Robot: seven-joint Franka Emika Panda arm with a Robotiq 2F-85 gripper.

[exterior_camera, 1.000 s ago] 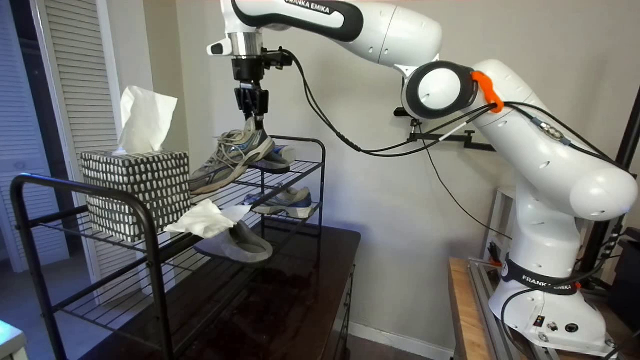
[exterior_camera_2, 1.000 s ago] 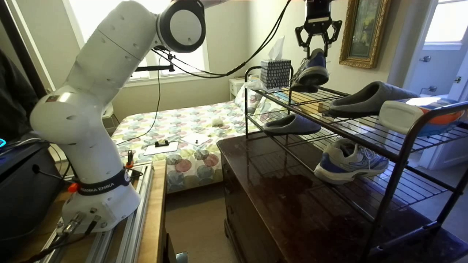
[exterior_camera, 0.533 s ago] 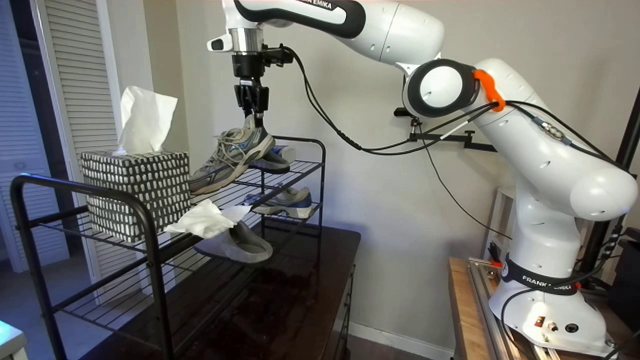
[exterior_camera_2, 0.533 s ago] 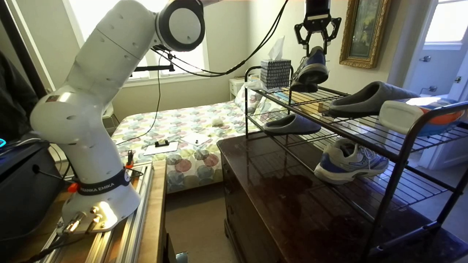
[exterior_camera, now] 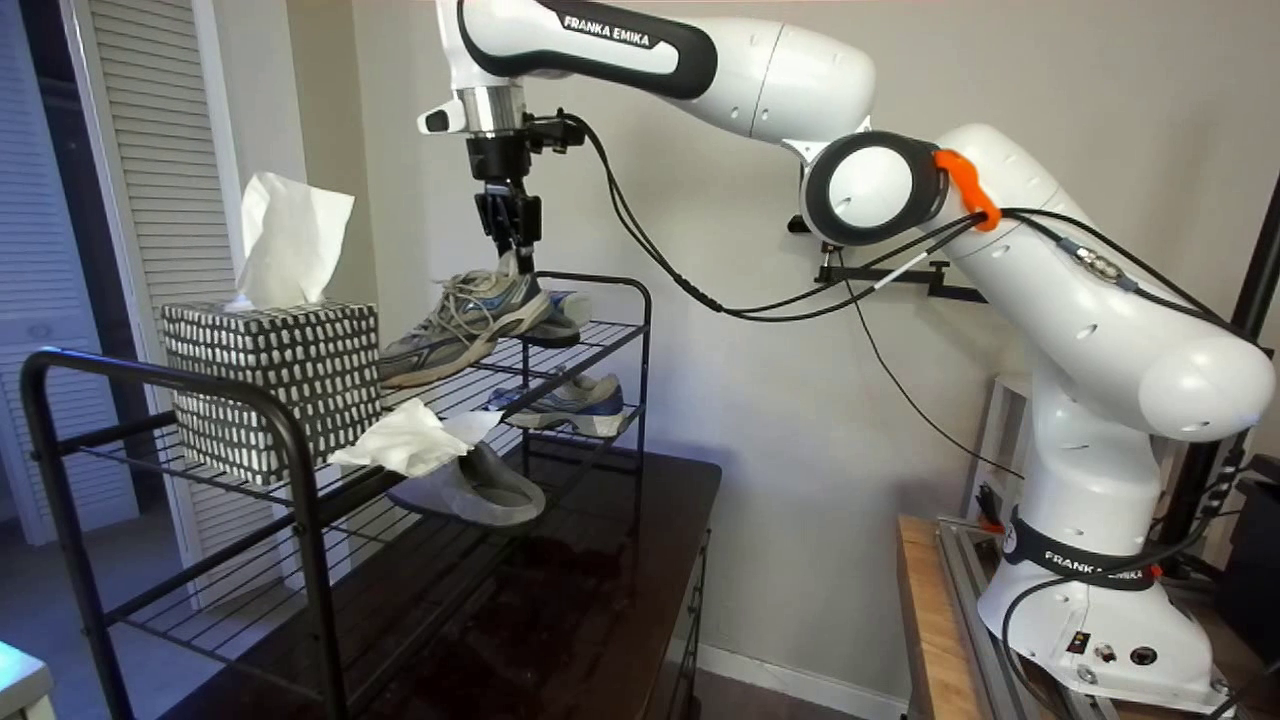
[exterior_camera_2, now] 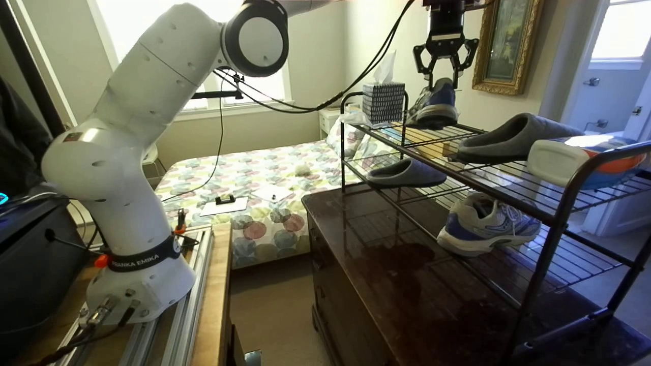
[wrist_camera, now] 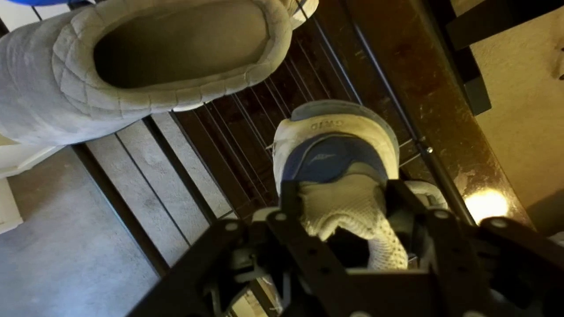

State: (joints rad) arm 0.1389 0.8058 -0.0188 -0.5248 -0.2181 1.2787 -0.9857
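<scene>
A grey sneaker with a blue heel and pale sole [exterior_camera: 450, 325] is over the upper shelf of the black wire rack [exterior_camera_2: 478, 180]. My gripper [exterior_camera_2: 443, 84] points straight down and is shut on the collar at its heel. In the wrist view, dark fingers [wrist_camera: 290, 198] press both sides of the blue-and-white heel, and the gripper's [wrist_camera: 341, 193] body hides the rest of the shoe. The toe is low beside the tissue box [exterior_camera: 270, 390]; the heel sits a little higher. Whether the sole touches the shelf along its length I cannot tell.
A grey slipper [exterior_camera_2: 519, 140] and a white-orange package [exterior_camera_2: 564, 162] share the upper shelf. Below are another slipper [exterior_camera_2: 407, 175] and a second sneaker [exterior_camera_2: 488, 223]. Crumpled tissue [exterior_camera: 415, 440] hangs at the rack's edge. The rack stands on a dark dresser [exterior_camera_2: 366, 244].
After a slight rise, my gripper has come down with the sneaker's heel still between its fingers. The shoe now lies flatter, its heel closer to the shelf; the surrounding objects have stayed put.
</scene>
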